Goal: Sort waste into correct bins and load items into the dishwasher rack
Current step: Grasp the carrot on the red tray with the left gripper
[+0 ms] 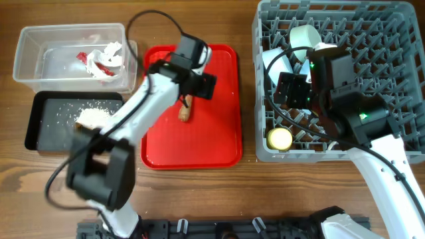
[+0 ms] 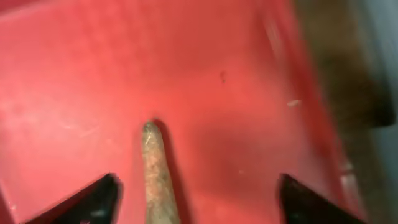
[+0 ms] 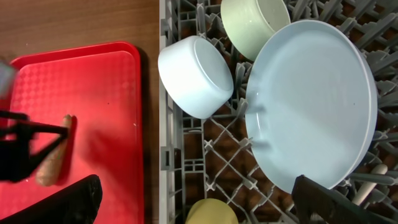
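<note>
Wrapper (image 1: 99, 60) in tub (image 1: 26, 46), rice (image 1: 93, 114) in black tray (image 1: 40, 129); plate (image 3: 311, 99), bowls (image 3: 196, 74), cup (image 1: 279, 138) racked. Remaining: carrot stick (image 1: 185, 109), left end effector (image 2: 198, 183) spread astride it; right end effector (image 3: 196, 186) spread, empty

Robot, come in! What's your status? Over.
Left gripper open, astride carrot stick on red tray. Right gripper open, empty, above dishwasher rack. Nothing blocking the stick. Over.

Even bright light, soft shadows; left wrist view blurred, carrot stick (image 2: 157, 174) out of focus.
</note>
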You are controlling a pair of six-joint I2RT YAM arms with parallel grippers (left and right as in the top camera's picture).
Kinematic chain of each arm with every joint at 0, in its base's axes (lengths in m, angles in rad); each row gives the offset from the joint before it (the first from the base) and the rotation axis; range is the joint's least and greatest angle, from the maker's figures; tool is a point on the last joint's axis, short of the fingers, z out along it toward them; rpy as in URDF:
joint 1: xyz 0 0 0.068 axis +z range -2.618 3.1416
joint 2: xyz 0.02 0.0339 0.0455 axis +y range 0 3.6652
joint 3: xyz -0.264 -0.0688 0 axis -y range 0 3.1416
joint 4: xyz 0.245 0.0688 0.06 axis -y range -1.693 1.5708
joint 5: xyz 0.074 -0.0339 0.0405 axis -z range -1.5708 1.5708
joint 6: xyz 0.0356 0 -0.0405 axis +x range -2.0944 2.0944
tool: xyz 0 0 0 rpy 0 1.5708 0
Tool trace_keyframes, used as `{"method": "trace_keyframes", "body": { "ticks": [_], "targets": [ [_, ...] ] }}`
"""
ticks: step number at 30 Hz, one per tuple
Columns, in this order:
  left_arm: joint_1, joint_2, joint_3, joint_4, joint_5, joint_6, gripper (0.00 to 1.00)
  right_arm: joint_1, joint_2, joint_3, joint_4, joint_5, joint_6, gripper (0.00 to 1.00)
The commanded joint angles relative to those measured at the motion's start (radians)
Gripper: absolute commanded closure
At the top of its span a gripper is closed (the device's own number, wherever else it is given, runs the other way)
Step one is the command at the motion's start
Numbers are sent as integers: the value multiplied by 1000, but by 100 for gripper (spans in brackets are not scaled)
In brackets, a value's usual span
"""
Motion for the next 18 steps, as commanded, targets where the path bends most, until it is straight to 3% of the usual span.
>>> {"method": "trace_keyframes", "body": {
  "ticks": [1, 6, 10, 11, 12, 15, 18],
  "targets": [
    [-1, 114, 12, -14, -69, -2, 25, -2, -6, 23, -17, 24, -11, 0],
    [14, 135, -2, -80, -72, -171, 24, -2, -6, 23, -30, 24, -9, 0],
    [15, 135, -67, -78, -68, -198, 27, -2, -6, 23, -33, 24, -3, 0],
    [15, 135, -75, -74, -68, -198, 30, -2, -6, 23, -31, 24, 12, 0],
    [14, 135, -83, -72, -68, -211, 44, -2, -6, 23, -30, 22, 16, 0],
    [14, 135, -116, -47, -65, -246, 50, -2, -6, 23, -35, 21, 16, 0],
    [14, 135, -128, -33, -64, -247, 81, -2, -6, 23, -34, 21, 16, 0]
  ]
}}
